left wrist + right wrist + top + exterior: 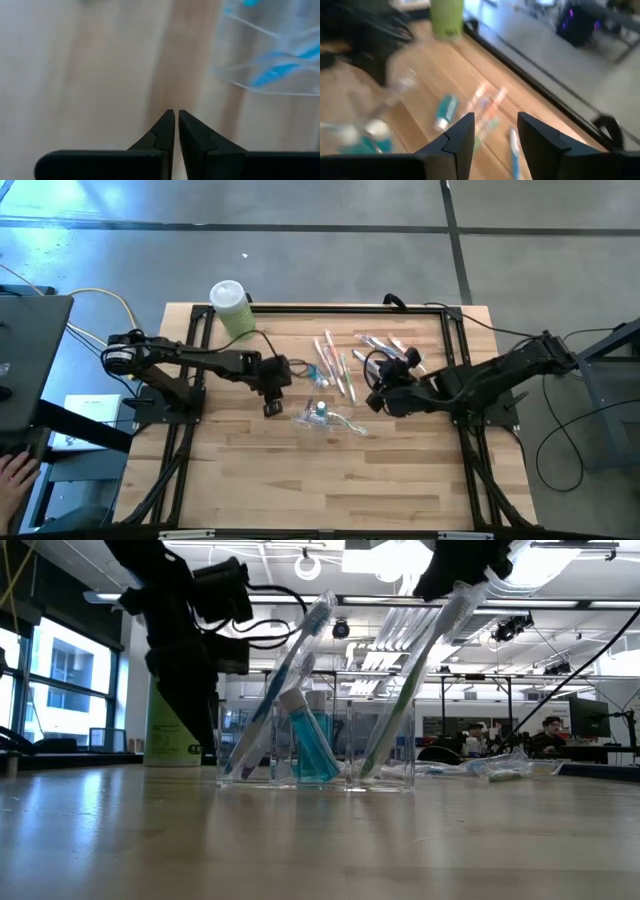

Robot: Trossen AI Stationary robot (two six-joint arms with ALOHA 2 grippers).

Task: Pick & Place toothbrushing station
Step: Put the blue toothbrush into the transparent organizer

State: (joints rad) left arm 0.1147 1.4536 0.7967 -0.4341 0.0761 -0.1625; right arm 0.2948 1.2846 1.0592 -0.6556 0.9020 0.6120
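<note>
A pale wooden table top [250, 480] with a fine lengthwise grain is seen, smooth and lightly sheened; reflections are carried on it in the low view. It is framed by matt black metal rails [330, 308] along its far edge and sides. A clear, glossy plastic organiser [315, 745] near the middle of the table is seen through, with plastic-handled toothbrushes [285, 680] leaning in it and a translucent blue plastic bottle [310, 745] between them. A matt light-green plastic canister with a white lid [231, 308] stands at the far left corner. The dark fingers of the left gripper [176, 131] and right gripper [495, 135] look like matt moulded plastic.
</note>
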